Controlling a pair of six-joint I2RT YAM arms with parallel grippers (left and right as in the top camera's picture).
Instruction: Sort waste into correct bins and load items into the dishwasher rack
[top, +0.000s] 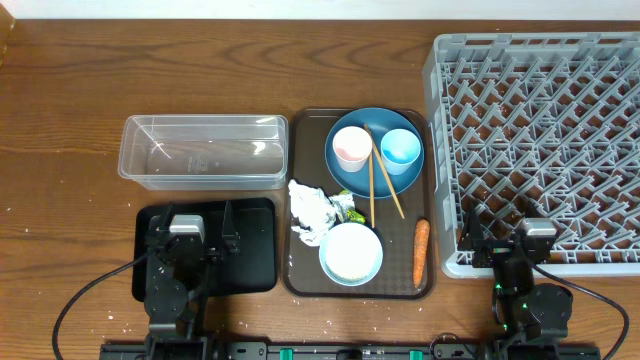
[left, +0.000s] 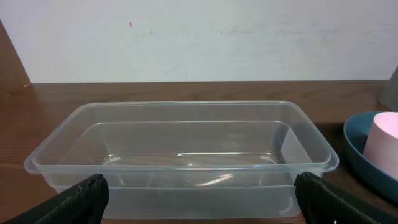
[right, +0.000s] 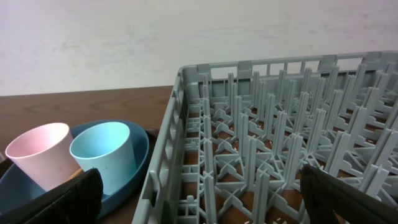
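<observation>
On the brown serving tray (top: 300, 270) lie the blue plate (top: 345, 165) holding the pink cup (top: 351, 148), the light-blue cup (top: 401, 149) and the chopsticks (top: 380, 182). In front are the crumpled tissue with green scraps (top: 315, 212), the pale blue bowl (top: 351, 253) with rice in it, and the carrot (top: 421, 252). The clear tub (top: 204, 150) and black tray (top: 255, 245) sit left. The grey rack (top: 540, 140) is right. My left gripper (left: 199, 202) is open in front of the tub (left: 180, 149). My right gripper (right: 202, 199) is open over the rack's near edge (right: 280, 149).
Both arms rest at the table's front edge, the left one over the black tray. Loose white specks lie on the wood near the front left. The right wrist view shows the pink cup (right: 40, 155) and light-blue cup (right: 106, 155) left of the rack.
</observation>
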